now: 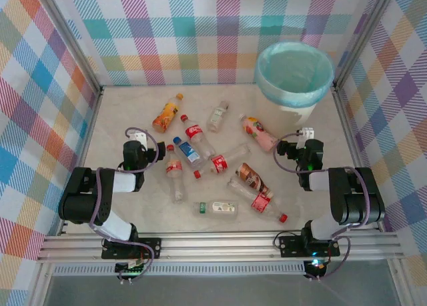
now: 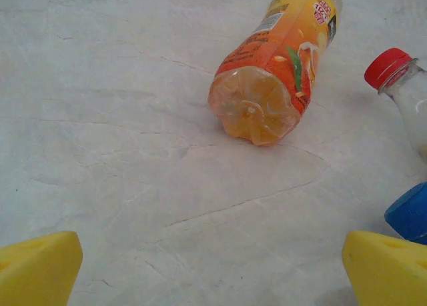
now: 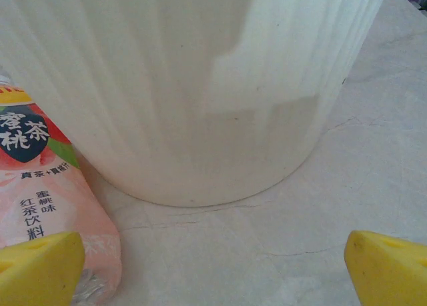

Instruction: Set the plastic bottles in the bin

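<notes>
A: What is sitting ahead of the right pincer (image 3: pixel 213 269)?
B: The round white ribbed plastic bin (image 3: pixel 200 86) is looming close in front. The jaws are gaping wide, gripping nothing.
A: And to its left?
B: A pink plastic bottle (image 3: pixel 40 186) is lying base-first, label reading "蜜桃茶", neck pointing away.
A: The left pincer (image 2: pixel 213 269)?
B: It is also spreading wide, empty. An orange plastic bottle (image 2: pixel 267 86) is lying ahead, slightly right, base facing it.
</notes>
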